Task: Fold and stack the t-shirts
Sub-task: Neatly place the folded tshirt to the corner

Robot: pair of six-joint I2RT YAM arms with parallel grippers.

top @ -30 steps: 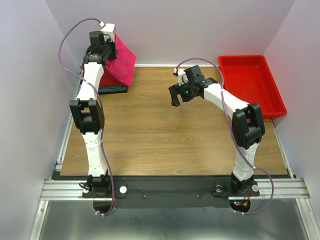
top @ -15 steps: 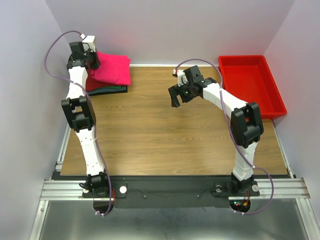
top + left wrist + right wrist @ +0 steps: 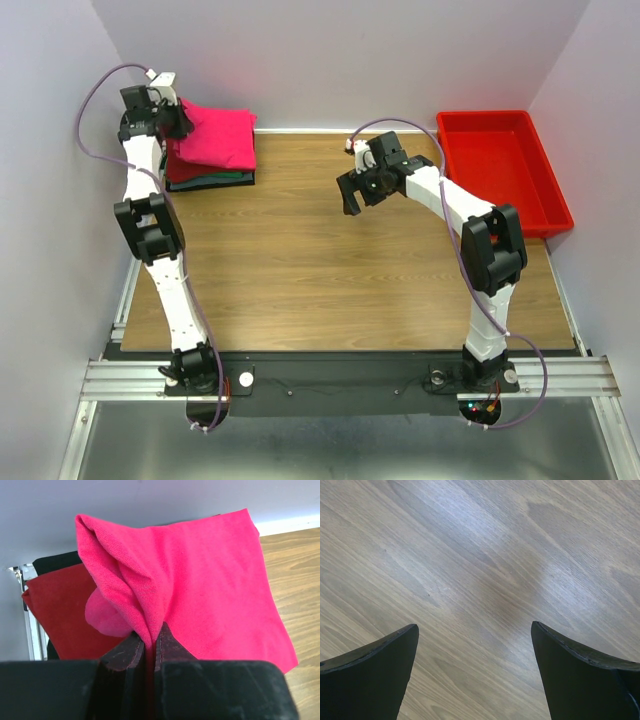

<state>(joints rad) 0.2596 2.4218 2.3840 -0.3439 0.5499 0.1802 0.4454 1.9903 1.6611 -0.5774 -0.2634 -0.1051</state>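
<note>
The bright pink t-shirt [image 3: 220,138] lies folded on top of a stack at the table's far left corner, over a dark red shirt [image 3: 190,170], a green one [image 3: 225,178] and a dark one. My left gripper [image 3: 172,122] is shut on the pink shirt's left edge. In the left wrist view the pink cloth [image 3: 200,585] bunches up between the closed fingers [image 3: 172,647], with the dark red shirt [image 3: 60,610] under it. My right gripper [image 3: 352,195] is open and empty above the bare table [image 3: 480,570].
A red plastic bin [image 3: 500,165] stands at the far right of the wooden table [image 3: 330,270]. Walls close in the back and both sides. The stack sits close to the back left corner.
My left gripper has carried the pink shirt left and down, from hanging in the air to lying flat on the stack. The right arm has not moved.
</note>
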